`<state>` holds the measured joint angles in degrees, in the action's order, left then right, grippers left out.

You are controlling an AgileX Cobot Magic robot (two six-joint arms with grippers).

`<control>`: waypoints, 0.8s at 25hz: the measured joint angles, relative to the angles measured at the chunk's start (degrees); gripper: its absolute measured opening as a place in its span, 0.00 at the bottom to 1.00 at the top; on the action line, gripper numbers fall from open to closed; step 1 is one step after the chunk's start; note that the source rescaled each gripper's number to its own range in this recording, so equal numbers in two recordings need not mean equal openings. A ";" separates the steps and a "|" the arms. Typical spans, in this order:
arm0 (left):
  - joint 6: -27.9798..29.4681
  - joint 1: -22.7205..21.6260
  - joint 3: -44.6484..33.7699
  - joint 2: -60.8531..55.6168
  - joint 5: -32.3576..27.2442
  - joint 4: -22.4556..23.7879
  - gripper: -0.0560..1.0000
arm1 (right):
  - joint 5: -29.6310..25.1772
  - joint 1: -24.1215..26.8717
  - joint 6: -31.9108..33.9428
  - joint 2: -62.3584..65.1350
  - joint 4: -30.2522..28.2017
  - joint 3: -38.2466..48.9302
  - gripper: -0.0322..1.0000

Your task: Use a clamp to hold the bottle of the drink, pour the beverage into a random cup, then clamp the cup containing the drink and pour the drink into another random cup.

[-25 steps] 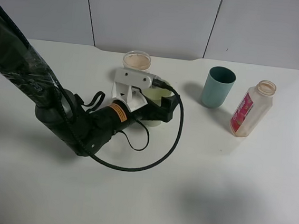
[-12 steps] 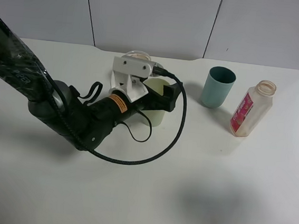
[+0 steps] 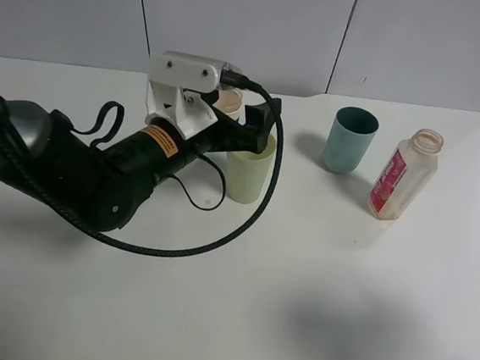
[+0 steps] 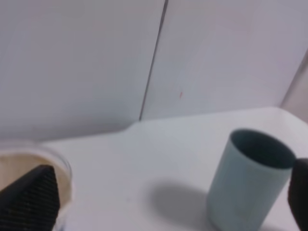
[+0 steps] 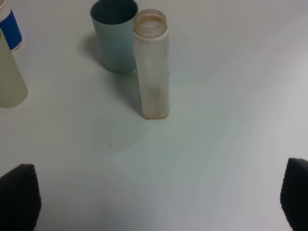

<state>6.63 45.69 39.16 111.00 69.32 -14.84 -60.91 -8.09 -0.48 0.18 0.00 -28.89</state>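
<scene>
Evidently the left tool (image 3: 257, 135) hung wide open and empty just above the rim of the cup containing the drink (image 3: 248, 171), which stood upright on the table (image 3: 313, 306), so withdrawal needed a straight lift to avoid clipping it.

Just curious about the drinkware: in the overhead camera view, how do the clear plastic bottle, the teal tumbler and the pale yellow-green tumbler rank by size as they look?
1. Clear squarish plastic bottle with pink-red label, tallest.
2-3. Teal tumbler and pale yellow-green tumbler look alike; the arm hides part of the yellow-green one, so I won't rank them.
</scene>
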 joint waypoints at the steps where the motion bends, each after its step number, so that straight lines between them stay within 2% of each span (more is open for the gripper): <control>1: -1.08 0.00 -0.41 -1.19 0.00 -0.21 0.89 | 0.00 0.00 0.00 0.00 0.00 0.00 1.00; 13: -10.51 -0.07 -4.97 -13.94 0.00 -2.21 0.89 | 0.00 0.00 0.00 0.00 0.00 0.00 1.00; 20: -11.03 -4.93 -5.02 -18.93 0.00 1.19 0.89 | 0.00 0.00 0.00 0.00 0.00 0.00 1.00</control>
<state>-4.39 40.77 34.14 92.07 69.32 -13.65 -60.91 -8.09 -0.48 0.18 0.00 -28.89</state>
